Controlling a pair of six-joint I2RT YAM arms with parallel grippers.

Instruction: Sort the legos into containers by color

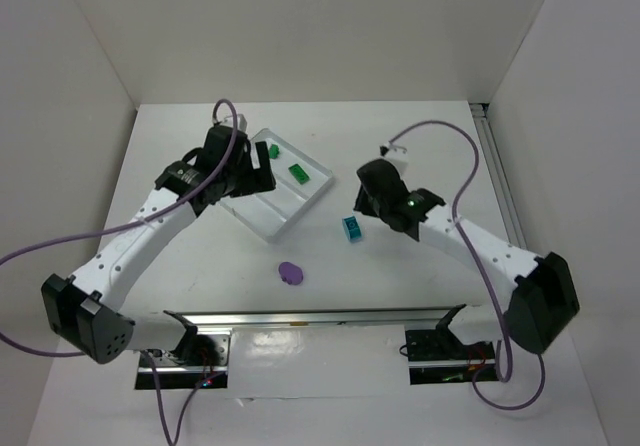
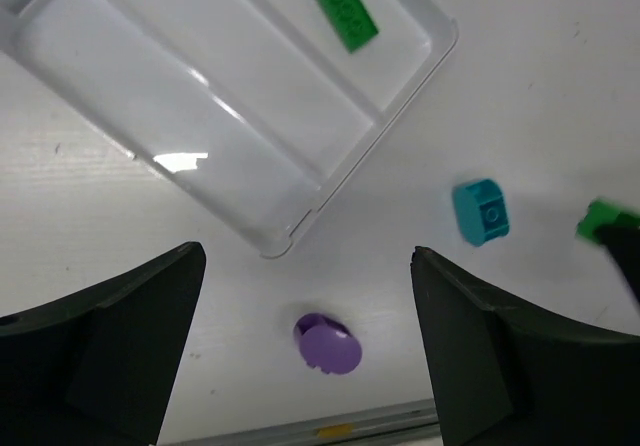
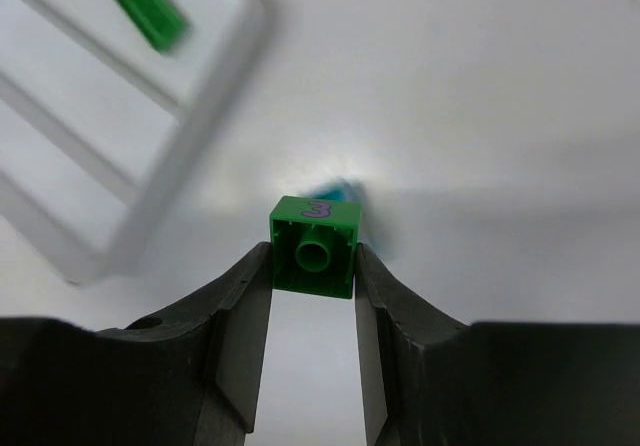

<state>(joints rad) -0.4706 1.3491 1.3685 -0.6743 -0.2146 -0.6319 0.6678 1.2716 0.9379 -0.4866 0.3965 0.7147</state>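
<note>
Tray [image 1: 262,211] holds two green bricks [image 1: 298,173]; right end effector [image 3: 312,261] is clamped on a third green brick [image 3: 313,228]; cyan brick [image 1: 351,228] and purple piece [image 1: 291,272] are unsorted on the surface [image 1: 400,286]; left end effector [image 2: 307,256] is spread and empty.

My top cam sits high at the near side, looking down over the whole table [image 1: 420,136]. Left wrist cam looks down from pretty high too, sharing the white tray [image 1: 290,204], cyan brick [image 1: 351,228] and purple piece [image 1: 291,272] with it. Right wrist cam catches the tray's corner and that cyan brick, kinda blurred.
</note>
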